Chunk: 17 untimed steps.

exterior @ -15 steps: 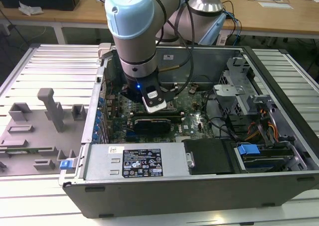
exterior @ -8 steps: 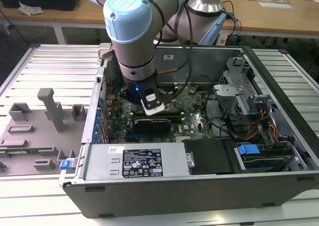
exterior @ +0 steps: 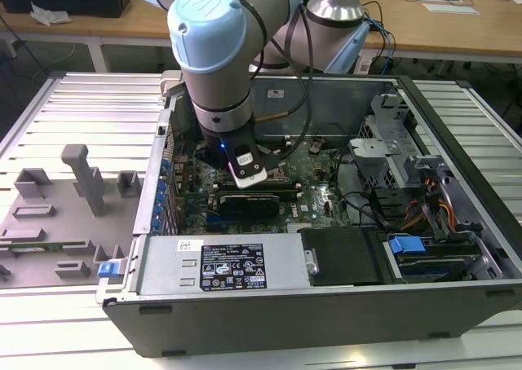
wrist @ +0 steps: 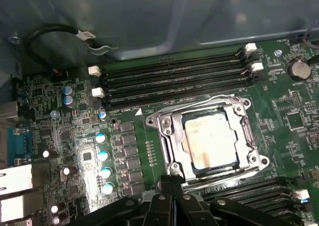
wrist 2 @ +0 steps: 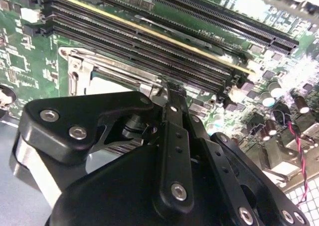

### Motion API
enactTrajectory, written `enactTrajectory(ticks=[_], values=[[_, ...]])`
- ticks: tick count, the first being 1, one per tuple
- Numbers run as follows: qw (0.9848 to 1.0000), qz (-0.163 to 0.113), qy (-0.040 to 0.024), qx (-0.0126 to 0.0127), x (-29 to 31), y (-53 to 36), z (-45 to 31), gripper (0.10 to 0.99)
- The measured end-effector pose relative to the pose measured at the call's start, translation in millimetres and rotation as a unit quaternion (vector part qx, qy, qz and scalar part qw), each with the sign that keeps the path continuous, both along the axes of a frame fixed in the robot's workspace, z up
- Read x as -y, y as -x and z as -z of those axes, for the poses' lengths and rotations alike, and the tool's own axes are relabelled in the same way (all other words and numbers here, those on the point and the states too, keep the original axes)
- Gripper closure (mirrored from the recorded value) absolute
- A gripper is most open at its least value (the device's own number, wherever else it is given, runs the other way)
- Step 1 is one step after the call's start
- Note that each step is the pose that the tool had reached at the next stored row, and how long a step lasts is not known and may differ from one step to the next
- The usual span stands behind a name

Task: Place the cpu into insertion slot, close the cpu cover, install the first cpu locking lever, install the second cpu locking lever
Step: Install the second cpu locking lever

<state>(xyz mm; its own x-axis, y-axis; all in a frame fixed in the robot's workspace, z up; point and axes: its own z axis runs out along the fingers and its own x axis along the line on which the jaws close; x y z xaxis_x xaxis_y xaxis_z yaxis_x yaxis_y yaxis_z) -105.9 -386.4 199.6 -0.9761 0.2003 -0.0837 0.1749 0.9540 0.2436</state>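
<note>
One closed gripper (wrist: 171,178) hangs above the green motherboard (wrist: 75,136) inside the open computer case (exterior: 457,142) on a slatted metal table (exterior: 81,109)

Power supply box (exterior: 220,264) with black rating label (exterior: 234,266) and small white sticker (exterior: 189,244) just beside it, print too small to read

Even overhead lighting, with local glare.
Strong glare is seen on the motherboard (wrist: 84,161); the gripper (wrist 2: 169,94) is rendered sharply.
</note>
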Motion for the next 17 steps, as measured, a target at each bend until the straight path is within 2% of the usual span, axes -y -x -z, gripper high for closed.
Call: enactTrajectory(ticks=[6, 9, 11, 12, 14, 15, 17], values=[[1.0, 0.0, 0.0019, -0.0003, -2.0, 1.3, 2.7, 0.98], [1.0, 0.0, 0.0046, -0.0002, -2.2, 1.2, -10.7, 0.98], [1.0, 0.0, 0.0067, -0.0002, -2.3, 1.3, -15.4, 0.98], [0.9999, 0.0, 0.0101, -0.0002, -2.3, 1.2, -20.1, 0.98], [0.9999, 0.0, 0.0158, -0.0005, -2.4, 0.6, -22.8, 0.98], [0.9998, 0.0, 0.022, -0.0019, -2.3, -0.5, -23.5, 0.98], [0.9995, 0.001, 0.0305, -0.0042, -2.3, -3.7, -23.8, 0.98]])
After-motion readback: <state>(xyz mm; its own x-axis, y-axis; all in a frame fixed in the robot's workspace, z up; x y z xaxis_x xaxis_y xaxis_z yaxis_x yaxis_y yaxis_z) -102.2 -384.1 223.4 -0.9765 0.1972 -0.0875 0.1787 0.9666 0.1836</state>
